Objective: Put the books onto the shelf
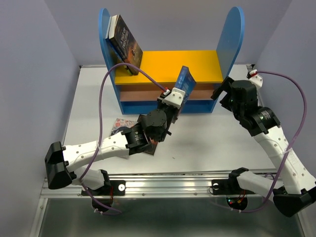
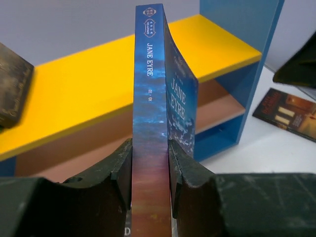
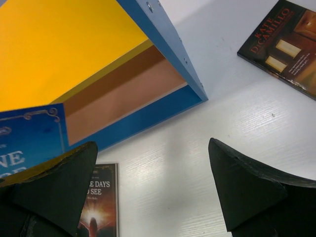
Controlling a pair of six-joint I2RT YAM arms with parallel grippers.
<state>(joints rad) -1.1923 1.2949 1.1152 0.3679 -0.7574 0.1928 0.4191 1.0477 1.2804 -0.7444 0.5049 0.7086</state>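
1. Left hand (image 2: 150, 173): closed on Jane Eyre (image 2: 148, 98), one finger on each cover near the lower end, spine facing the wrist camera.
2. Jane Eyre: held upright on end, off the counter (image 1: 197, 143), in front of the shelf (image 1: 231, 39). From above it sits over the front edge of the yellow board (image 1: 168, 61), right of centre. Contact with the board cannot be determined.
3. Right hand (image 3: 153, 182): fingers spread wide, nothing between them. It sits just off the shelf's right front corner, above the counter.
4. On the yellow board: a dark book (image 1: 126, 47) leans against the left blue panel, with a pale book (image 1: 112, 27) behind it, between it and the panel.
5. On the counter: Three Days to See (image 3: 98, 202) lies flat in front of the shelf, partly under the left arm. A DiCamillo book (image 3: 284, 44) lies flat to the right of the shelf.
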